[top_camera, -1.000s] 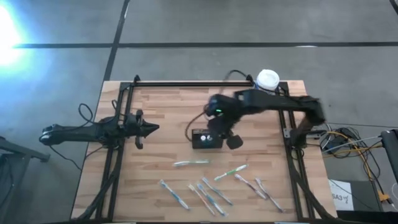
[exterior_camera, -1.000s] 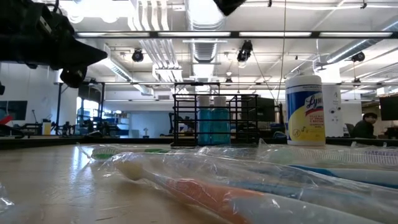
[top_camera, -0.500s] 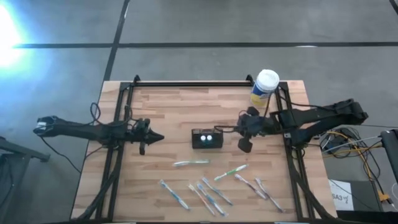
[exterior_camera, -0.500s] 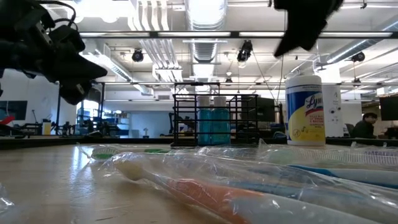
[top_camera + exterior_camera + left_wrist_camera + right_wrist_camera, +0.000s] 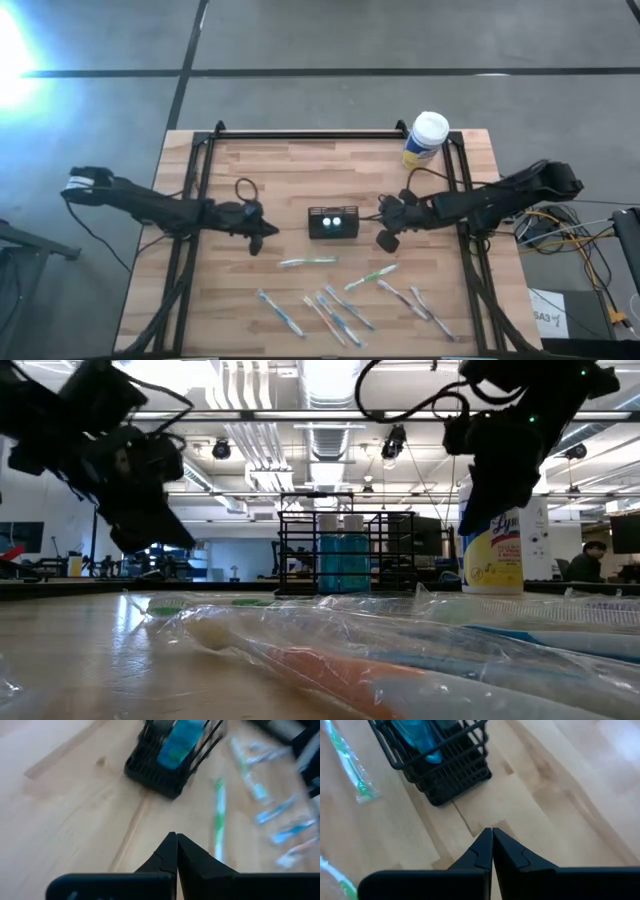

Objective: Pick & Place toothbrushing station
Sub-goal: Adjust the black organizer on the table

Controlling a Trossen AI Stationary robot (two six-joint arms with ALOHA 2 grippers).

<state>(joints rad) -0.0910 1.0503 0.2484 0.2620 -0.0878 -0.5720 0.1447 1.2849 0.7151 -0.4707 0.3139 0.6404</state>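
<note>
The toothbrushing station [image 5: 333,222] is a small black mesh caddy that stands on its base on the wooden table's middle, with blue containers [image 5: 340,560] inside. It also shows in both wrist views [image 5: 170,760] [image 5: 435,765]. My left gripper [image 5: 270,232] [image 5: 176,836] hangs to the caddy's left, shut and empty, slanting down toward it. My right gripper [image 5: 383,228] [image 5: 491,830] hangs to the caddy's right, also shut and empty, with its tips pointing down at the wood just short of the caddy. Neither touches it.
Several wrapped toothbrushes [image 5: 335,305] lie along the table's near part, and a green one [image 5: 307,262] lies just near of the caddy. A tall white-capped canister [image 5: 428,135] [image 5: 490,540] stands at the far right corner. Black rails [image 5: 300,133] run along the table's far and side edges.
My right gripper has drawn back from above the caddy toward the table's right edge, sunk and rolled about its own line. My left gripper has gone right toward the caddy and tipped downward. The caddy has stayed in its place.
</note>
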